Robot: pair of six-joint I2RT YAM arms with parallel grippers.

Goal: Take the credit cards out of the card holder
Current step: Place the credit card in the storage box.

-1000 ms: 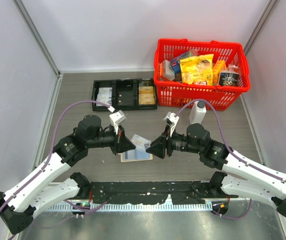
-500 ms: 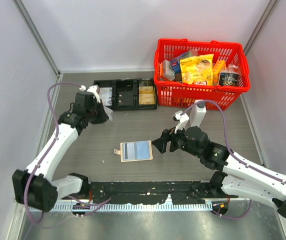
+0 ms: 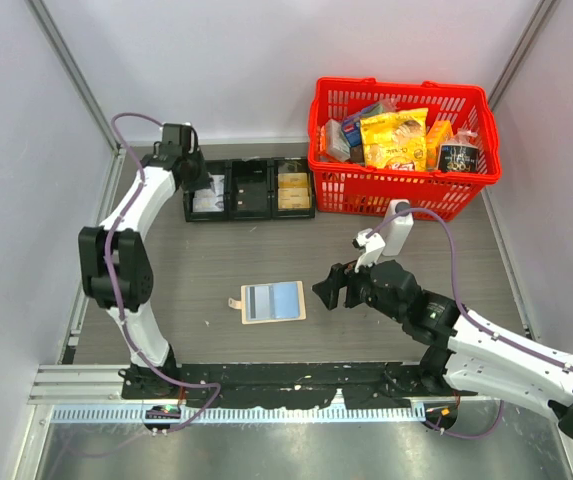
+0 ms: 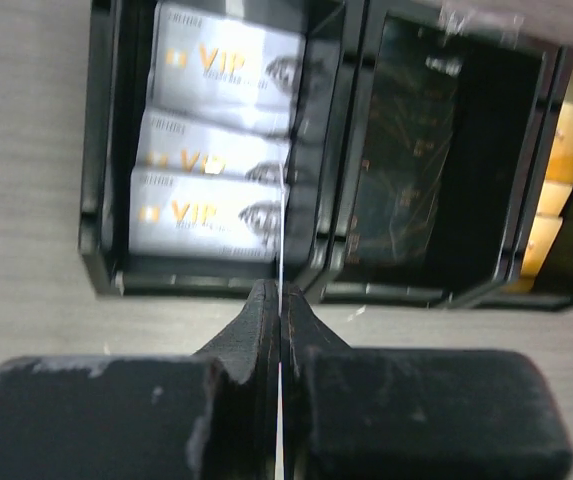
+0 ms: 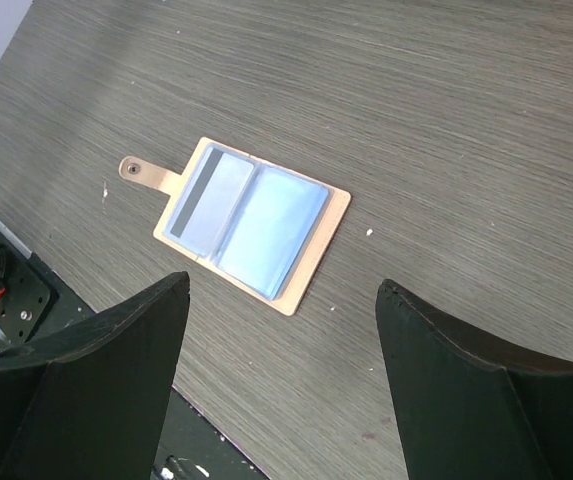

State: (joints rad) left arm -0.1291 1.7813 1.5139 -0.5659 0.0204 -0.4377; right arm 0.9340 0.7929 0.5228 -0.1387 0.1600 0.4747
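Currently the card holder [image 3: 273,301] lies open flat on the table, pale blue inside up, tan rim showing, snap tab on its left end. The half next to the tab shows what looks like a grey card [image 5: 211,195] with a dark stripe along one edge. The other half is plain blue, contents unclear.

Right gripper [image 5: 281,295]: jaws spread wide, nothing between them. It sits just right of the card holder, not touching. In the right wrist view the holder lies ahead of the two fingers, its near corner close to the gap between them.

Left gripper [image 4: 279,300]: well apart from the card holder, off to its far left. Fingers are pinched tight on a thin card [image 4: 283,220], seen edge-on as a pale line, so its face can't be read. The card's free edge hangs over the black three-compartment tray [image 4: 338,140], above the compartment furthest left from the holder, near its inner wall.

That compartment holds three overlapping silver VIP cards [image 4: 206,215] with orange lettering. The compartment furthest right holds tan pieces [image 4: 556,170]; can't tell what they are.

Red basket [image 3: 406,195] of packaged groceries sits beyond the card holder to the right, with a white bottle [image 3: 396,225] just in front of it.
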